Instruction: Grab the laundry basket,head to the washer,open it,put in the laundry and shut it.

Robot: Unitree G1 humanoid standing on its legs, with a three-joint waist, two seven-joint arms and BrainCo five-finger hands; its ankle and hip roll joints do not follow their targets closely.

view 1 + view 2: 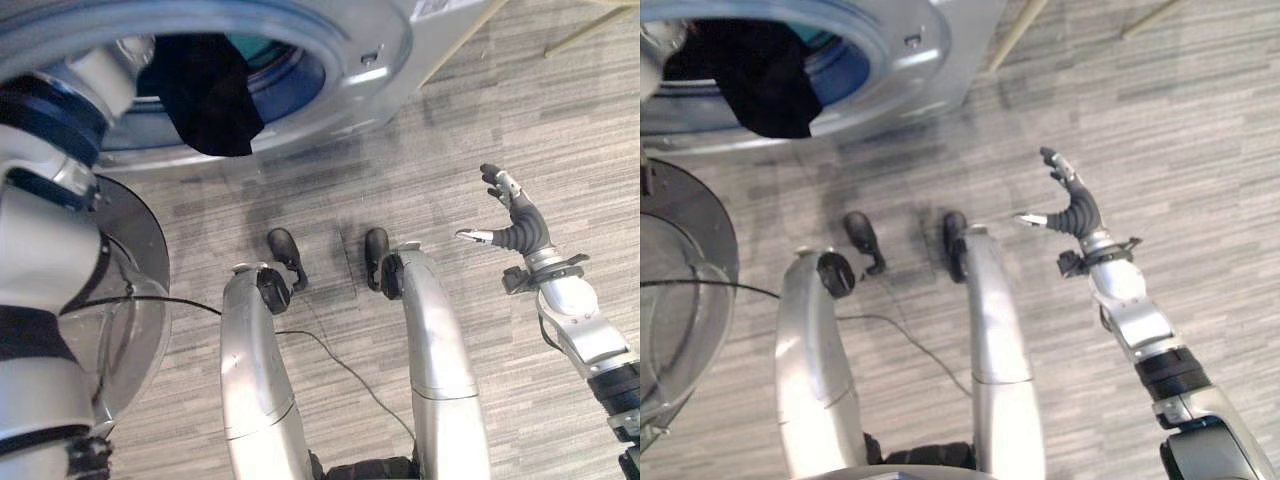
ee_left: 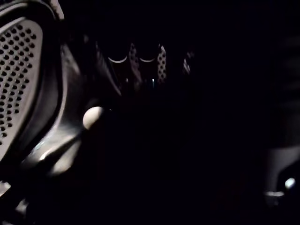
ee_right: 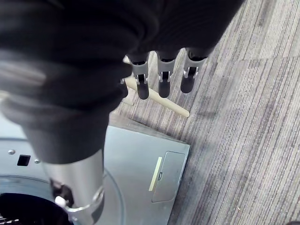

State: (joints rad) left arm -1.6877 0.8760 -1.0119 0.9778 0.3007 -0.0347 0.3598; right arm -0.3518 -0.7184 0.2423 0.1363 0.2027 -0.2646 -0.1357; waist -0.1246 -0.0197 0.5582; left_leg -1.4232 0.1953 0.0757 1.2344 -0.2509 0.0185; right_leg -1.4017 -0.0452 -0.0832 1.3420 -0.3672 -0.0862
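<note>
The washer [image 1: 385, 55] stands open at the top left, its round glass door [image 1: 135, 330] swung down to the left. A black garment [image 1: 210, 95] hangs over the lower rim of the drum opening, partly inside. My left arm [image 1: 50, 130] reaches into that opening and its hand is hidden within the drum. The left wrist view is dark, with the perforated drum wall [image 2: 18, 70] beside it. My right hand [image 1: 515, 225] hovers open above the floor at the right, far from the washer, with straight fingers [image 3: 161, 77] and nothing in them.
Grey striped carpet floor [image 1: 470, 130] spreads in front of the washer. Pale wooden furniture legs [image 1: 1015, 40] stand just right of the machine's corner. The washer's lower panel with a small hatch [image 3: 166, 176] shows in the right wrist view.
</note>
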